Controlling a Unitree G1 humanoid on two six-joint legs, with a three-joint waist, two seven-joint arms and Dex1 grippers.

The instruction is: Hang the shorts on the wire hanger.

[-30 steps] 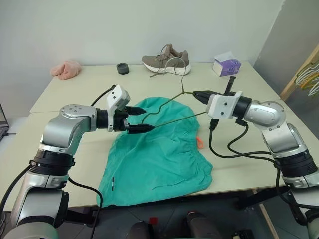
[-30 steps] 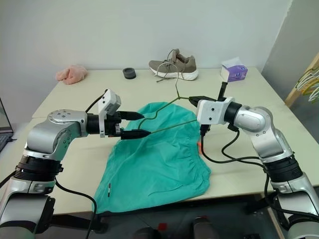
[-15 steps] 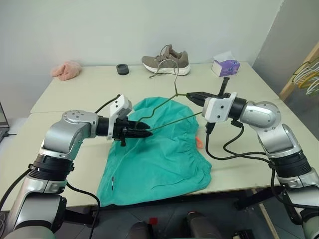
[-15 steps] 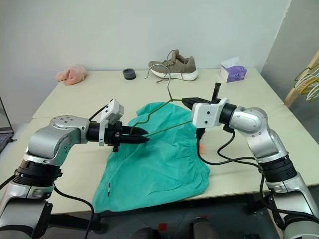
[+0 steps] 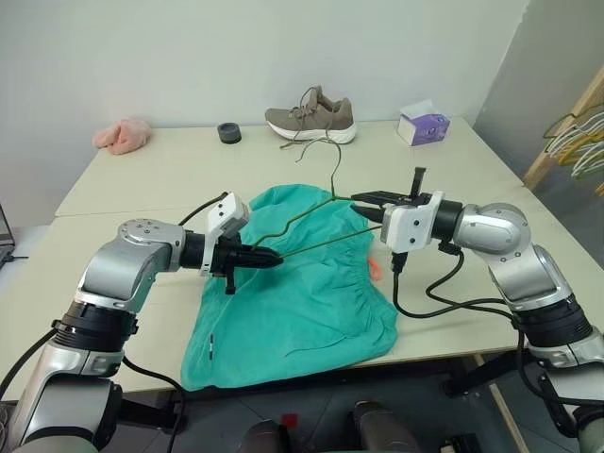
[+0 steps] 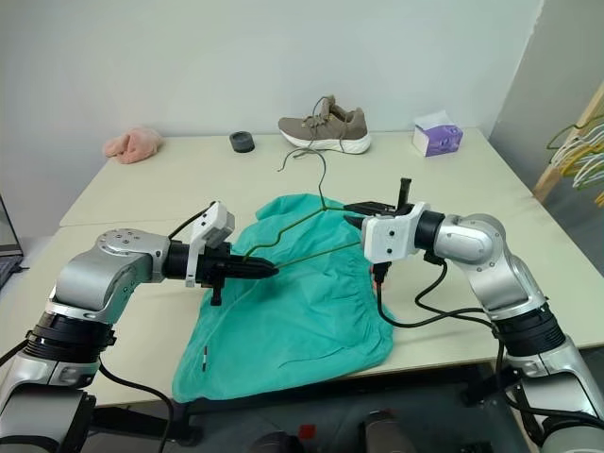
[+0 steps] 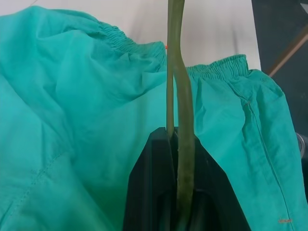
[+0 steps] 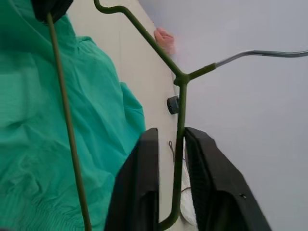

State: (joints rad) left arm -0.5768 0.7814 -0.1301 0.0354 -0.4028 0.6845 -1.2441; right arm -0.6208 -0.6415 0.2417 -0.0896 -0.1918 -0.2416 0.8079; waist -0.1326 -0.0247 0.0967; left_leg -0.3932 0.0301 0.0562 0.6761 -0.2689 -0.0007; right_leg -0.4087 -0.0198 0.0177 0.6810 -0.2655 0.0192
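Note:
The teal-green shorts (image 5: 293,302) lie spread on the table, waistband toward the right arm and one leg hanging over the front edge. Above them, the olive-green wire hanger (image 5: 321,243) is held almost level, its hook (image 5: 330,156) pointing toward the back. My left gripper (image 5: 266,257) is shut on the hanger's left corner; the left wrist view shows the wire (image 7: 175,72) pinched between the fingers (image 7: 154,183). My right gripper (image 5: 370,200) is at the hanger's other end. Its fingers (image 8: 199,159) stand slightly apart with the wire (image 8: 180,110) running loosely between them.
A tan sneaker (image 5: 311,115), a small black round object (image 5: 227,132), a pink cloth (image 5: 121,135) and a purple tissue box (image 5: 422,125) sit along the table's back. Other hangers (image 5: 578,132) hang on a rack at the far right. A cable (image 5: 425,302) loops below the right arm.
My left gripper closed from wide open onto the hanger's left corner. The right gripper's fingers parted from the wire. Both hands and the hanger sank slightly.

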